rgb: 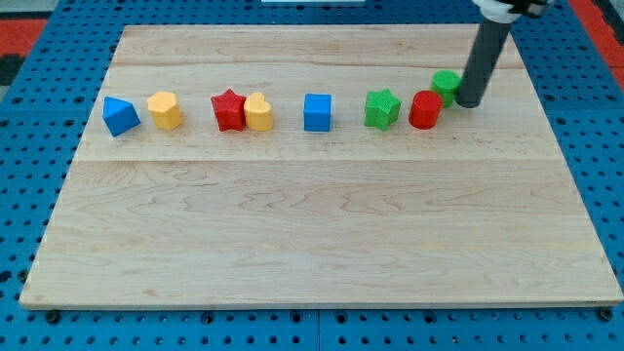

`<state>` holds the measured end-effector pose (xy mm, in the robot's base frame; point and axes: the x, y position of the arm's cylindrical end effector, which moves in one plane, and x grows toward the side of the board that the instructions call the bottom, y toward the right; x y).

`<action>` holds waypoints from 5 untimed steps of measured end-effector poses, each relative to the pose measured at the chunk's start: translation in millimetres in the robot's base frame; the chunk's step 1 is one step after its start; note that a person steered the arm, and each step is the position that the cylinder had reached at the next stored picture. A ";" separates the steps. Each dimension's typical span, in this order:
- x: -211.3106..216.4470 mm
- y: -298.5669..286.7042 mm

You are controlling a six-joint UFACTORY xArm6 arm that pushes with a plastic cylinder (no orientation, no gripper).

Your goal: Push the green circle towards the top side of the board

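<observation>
The green circle [446, 84] sits on the wooden board [322, 224] near the view's upper right. My tip [469, 101] rests just to its right and slightly below, touching or almost touching it. The dark rod rises to the view's top right corner. A red cylinder [424, 110] lies just below and left of the green circle, close against it.
A row of blocks runs across the board's upper part: blue triangle-like block [120, 115], yellow block [166, 110], red star [228, 110] touching a yellow heart [258, 112], blue cube [317, 112], green star [382, 108]. The board lies on a blue pegboard [29, 146].
</observation>
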<state>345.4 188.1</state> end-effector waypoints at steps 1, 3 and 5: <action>-12.1 -0.9; -22.7 -29.0; -85.6 -24.5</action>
<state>259.8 163.6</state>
